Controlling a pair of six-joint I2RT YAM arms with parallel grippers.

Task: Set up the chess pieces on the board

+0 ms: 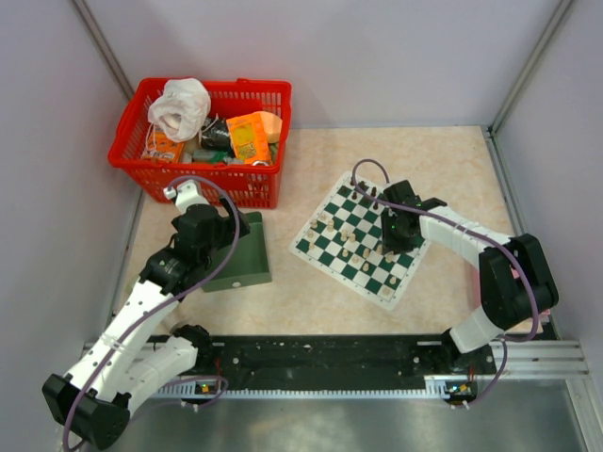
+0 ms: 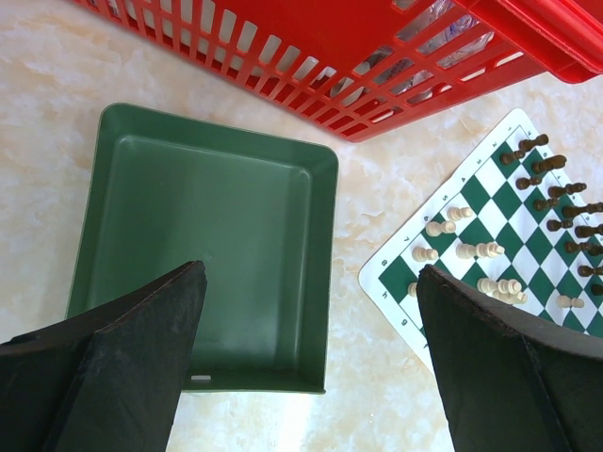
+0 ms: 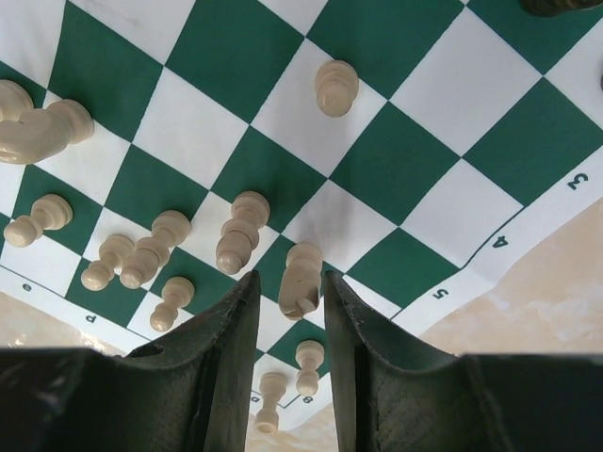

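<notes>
The right gripper (image 3: 289, 282) hangs low over the board (image 3: 396, 179), its fingers narrow around one cream-white piece (image 3: 301, 281) near the board's edge. Whether they press it, I cannot tell. The left gripper (image 2: 311, 268) is spread wide above the green tray (image 2: 207, 217).

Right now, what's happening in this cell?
Right gripper is low over the board, jaws narrowed around one cream-white piece; firm contact is unclear. Left gripper hangs open above the green tray, holding nothing. Other cream pieces are scattered across the board; dark pieces line one edge.
</notes>
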